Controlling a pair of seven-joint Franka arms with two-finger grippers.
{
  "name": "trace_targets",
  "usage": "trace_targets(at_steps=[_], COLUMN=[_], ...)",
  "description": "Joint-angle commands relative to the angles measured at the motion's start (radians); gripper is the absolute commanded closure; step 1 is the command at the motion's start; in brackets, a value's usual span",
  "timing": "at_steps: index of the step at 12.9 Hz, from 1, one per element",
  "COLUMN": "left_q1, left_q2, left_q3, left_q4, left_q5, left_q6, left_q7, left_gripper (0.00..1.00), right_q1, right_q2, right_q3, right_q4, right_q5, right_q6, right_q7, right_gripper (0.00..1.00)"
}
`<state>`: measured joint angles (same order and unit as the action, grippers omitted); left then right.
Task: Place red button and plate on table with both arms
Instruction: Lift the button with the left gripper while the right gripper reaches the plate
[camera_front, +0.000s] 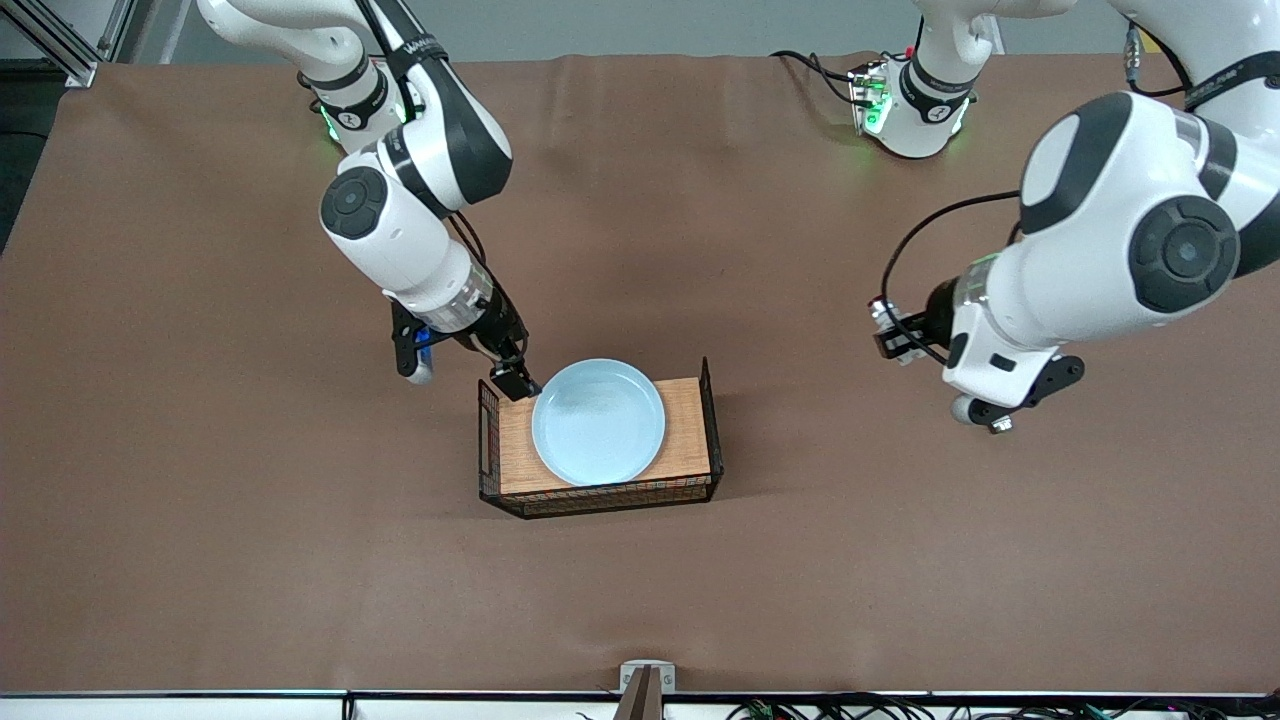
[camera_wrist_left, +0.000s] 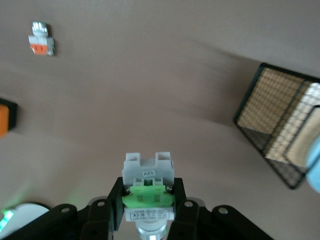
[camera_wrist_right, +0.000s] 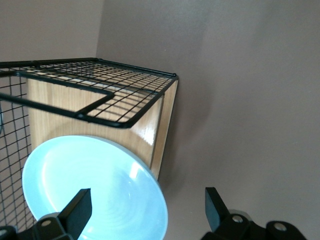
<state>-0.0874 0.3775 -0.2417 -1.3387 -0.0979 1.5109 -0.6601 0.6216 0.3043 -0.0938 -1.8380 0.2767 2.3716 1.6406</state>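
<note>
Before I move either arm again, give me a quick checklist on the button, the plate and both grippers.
1. Left gripper shut on the red button: ok, clamped between the fingers.
2. Bare table under the button for set-down: ok.
3. Other parts clear of that spot: ok, the orange-topped block lies well away.
4. Right gripper open: ok, fingers spread wide.
5. Right gripper lined up on the plate: ok, its fingers straddle the rim at the right arm's end of the tray.
6. Plate off the tray: not ok, it lies on the board.
</note>
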Motion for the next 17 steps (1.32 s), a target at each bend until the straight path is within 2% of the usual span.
trace_targets(at_steps=[1,4,6,10,17], left_q1=[0.040,0.089,0.097,0.144,0.198], left_q2=[-0.097,-0.156,-0.152,-0.131,-0.010], left_q3=[-0.001,-0.001,-0.001,-0.001,-0.002], left_q4=[-0.199,-0.411,-0.496,-0.644,-0.657], left_q5=[0.023,0.029,0.029,0.030,0.029], left_q6=[0.130,0.325,0.434,0.653,0.736], left_q7=[0.137,0.267,0.316,0.402,0.539], left_gripper=[1.00,1.00,1.00,1.00,1.00], right_q1=[0.023,0.049,0.056,0.070,0.084], right_q2=[0.056,0.104,0.113,0.124,0.142], right_q3=[-0.007,-0.009,-0.009,-0.009,-0.009], right_q4=[0.066,0.088,0.088,0.085,0.086], right_q5=[-0.040,-0.042,-0.079,-0.083,-0.089], right_q6=[-0.006,-0.003,-0.003,-0.005,-0.006], right_q7=[0.074,0.076,0.076,0.076,0.076], right_gripper=[0.00,0.00,0.00,0.03,0.18])
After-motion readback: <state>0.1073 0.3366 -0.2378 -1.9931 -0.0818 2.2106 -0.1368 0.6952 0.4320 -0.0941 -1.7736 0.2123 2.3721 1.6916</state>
